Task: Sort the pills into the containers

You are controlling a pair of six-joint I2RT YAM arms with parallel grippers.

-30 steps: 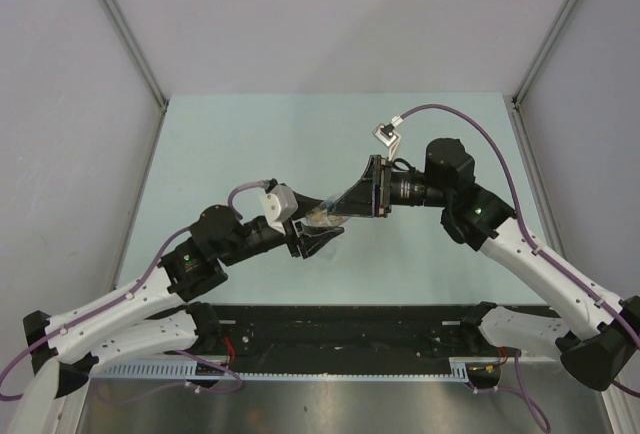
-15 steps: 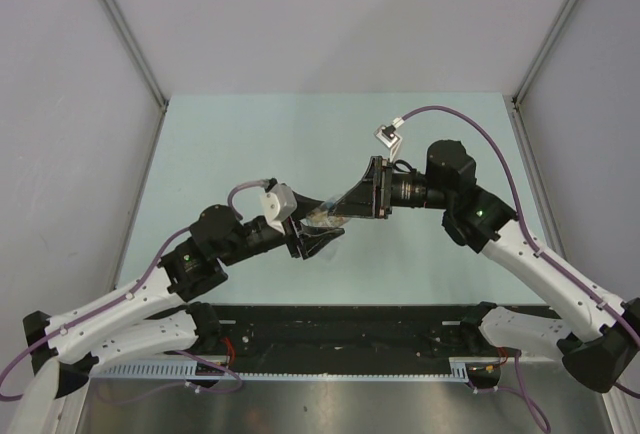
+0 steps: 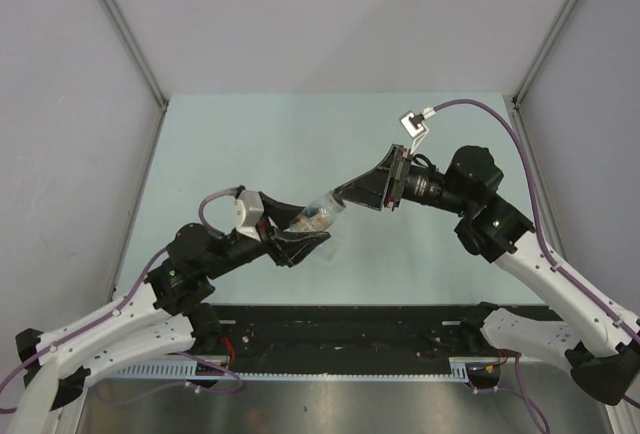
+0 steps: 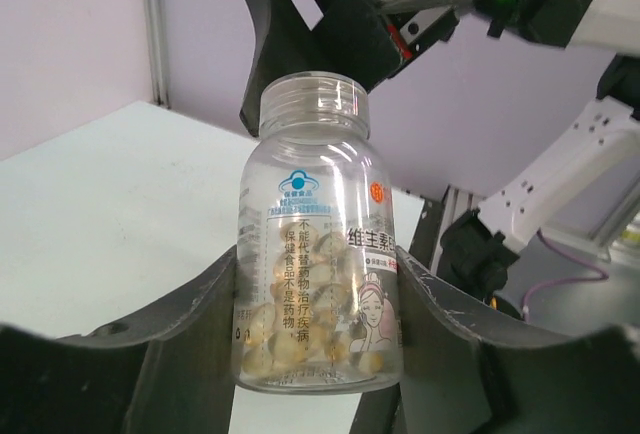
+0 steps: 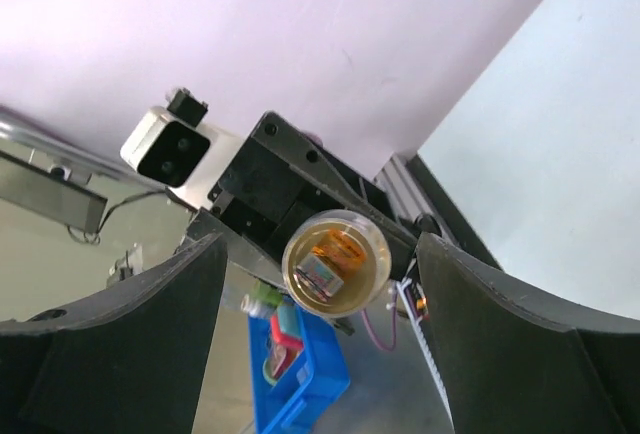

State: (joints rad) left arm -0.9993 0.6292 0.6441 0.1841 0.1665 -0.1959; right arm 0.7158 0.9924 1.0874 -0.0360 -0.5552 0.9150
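The clear bottle [image 3: 318, 215] is up in the air, well off the counter [image 3: 250, 144], a little left of the middle. The left end effector [image 3: 303, 233] has it pinched across the lower body, fingers closed against both sides of the printed label. From the left wrist camera the bottle stands upright in that grip with a clear cap on its neck. The pills [image 4: 305, 339], pale yellow-tan beads, lie heaped loose in the lower half.

The right end effector [image 5: 320, 246] comes in from the far right, jaws spread wide and empty. Its camera looks straight at the bottle's clear cap, which sits between the two fingers without touching either.

It looks like a light, stiff plastic thing with smooth, glossy walls, so I'd expect it to slip or twist under a weak pinch. The load inside will roll as soon as it tips, but with the cap on a lean past level wouldn't spill pills. The straight-sided body below the shoulder seems the safest place to hold; the narrow threaded neck offers less to bear on.
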